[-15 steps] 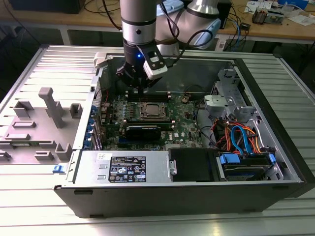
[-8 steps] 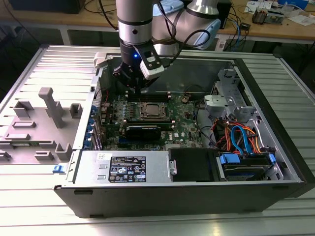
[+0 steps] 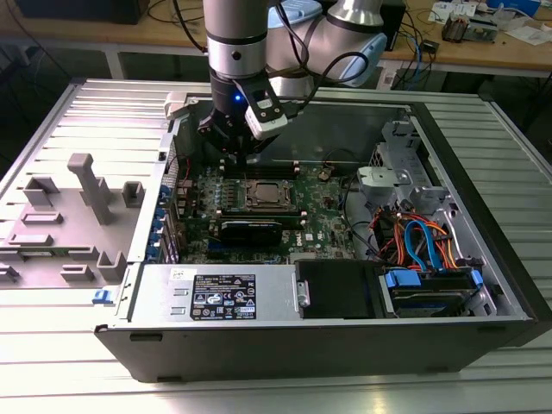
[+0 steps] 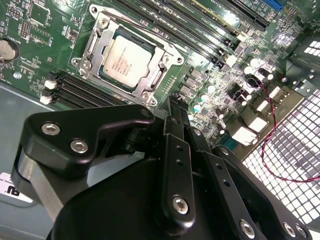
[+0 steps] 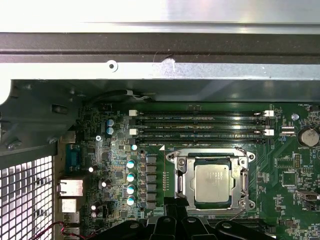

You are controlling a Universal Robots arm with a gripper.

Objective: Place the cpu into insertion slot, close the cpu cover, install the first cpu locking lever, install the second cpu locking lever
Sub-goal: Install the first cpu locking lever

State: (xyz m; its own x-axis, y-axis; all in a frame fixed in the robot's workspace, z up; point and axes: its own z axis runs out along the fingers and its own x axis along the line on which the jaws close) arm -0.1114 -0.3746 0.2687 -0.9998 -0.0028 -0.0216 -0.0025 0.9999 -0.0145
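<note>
The cpu (image 4: 125,61) (image 5: 212,182), a square chip with a silver-grey top, lies flat in the insertion slot (image 5: 248,204) on the green motherboard. The cpu cover (image 4: 164,49) (image 5: 210,154) lies down around it as a silvery frame, and the chip's top shows through the cut-out. In the exterior view the socket (image 3: 267,195) sits mid-board, with my gripper (image 3: 240,155) hanging just above and behind it. In both wrist views my gripper (image 4: 174,100) (image 5: 176,202) is beside the socket's edge, its black fingers together and holding nothing.
Long black memory slots (image 5: 200,125) run beside the socket. A black card (image 3: 250,228) sits in front of it. The power supply (image 3: 216,297) and the drive cage with blue and orange cables (image 3: 423,246) fill the case front. A grey fixture plate (image 3: 78,207) lies at the exterior view's left.
</note>
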